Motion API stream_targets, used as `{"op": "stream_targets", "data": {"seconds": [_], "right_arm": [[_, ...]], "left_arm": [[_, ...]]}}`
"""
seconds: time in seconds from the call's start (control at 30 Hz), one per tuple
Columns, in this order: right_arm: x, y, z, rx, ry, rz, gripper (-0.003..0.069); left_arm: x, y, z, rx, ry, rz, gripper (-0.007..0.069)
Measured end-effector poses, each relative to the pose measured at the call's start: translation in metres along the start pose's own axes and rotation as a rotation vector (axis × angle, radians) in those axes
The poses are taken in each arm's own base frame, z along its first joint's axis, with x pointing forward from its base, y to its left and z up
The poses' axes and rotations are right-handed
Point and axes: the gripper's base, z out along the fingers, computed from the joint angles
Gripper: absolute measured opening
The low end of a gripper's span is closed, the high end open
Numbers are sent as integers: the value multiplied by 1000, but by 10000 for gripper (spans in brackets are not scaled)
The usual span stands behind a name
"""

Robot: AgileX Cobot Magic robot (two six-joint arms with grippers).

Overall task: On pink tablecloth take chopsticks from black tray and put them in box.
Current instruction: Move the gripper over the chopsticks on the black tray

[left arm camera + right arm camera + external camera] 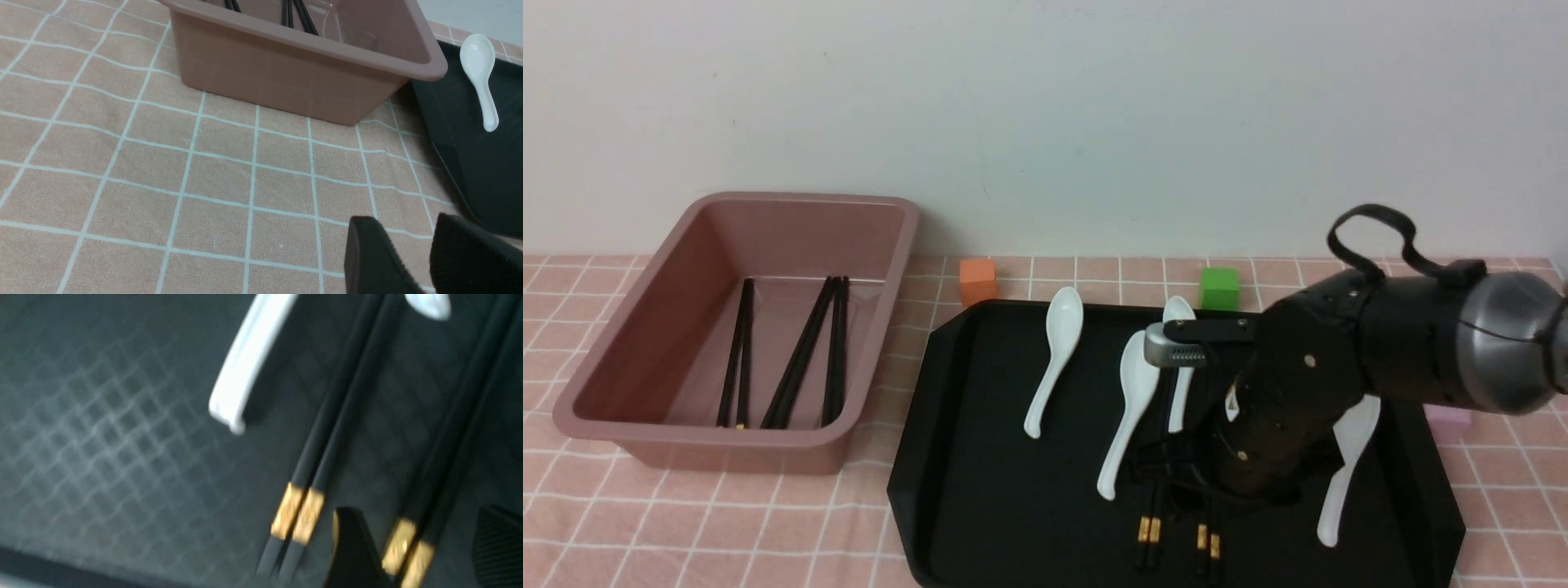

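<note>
The black tray (980, 490) lies on the pink tablecloth (768, 531), right of the box (645, 425). Several chopsticks (784, 359) lie in the box and also show as chopsticks (292, 10) in the left wrist view. Two pairs of chopsticks (1147, 529) rest near the tray's front edge. My right arm (1298, 392) leans down over them and hides its own jaws in the front view. My right gripper (419, 510) is open low over the tray, its fingers either side of one gold-banded pair (404, 551). My left gripper (406, 222) hangs open and empty above the cloth.
Several white spoons (1058, 351) lie on the tray, one (245, 371) close beside the other chopstick pair (298, 512). An orange cube (977, 280) and a green cube (1219, 287) sit behind the tray. A pale pink cube (1450, 425) sits at its right.
</note>
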Motion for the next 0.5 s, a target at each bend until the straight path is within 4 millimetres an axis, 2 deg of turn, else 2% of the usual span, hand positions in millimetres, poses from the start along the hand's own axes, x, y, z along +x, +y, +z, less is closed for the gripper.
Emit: {"op": "stream_targets", "data": {"seconds": [0.33,0.5], "right_arm": [[-4,-7,22,104,19,14,356],[-6,-7,26,109,22,14,353]], "left_arm": [[0,0,0,0,0,0,238],[0,0,0,0,0,0,238]]}}
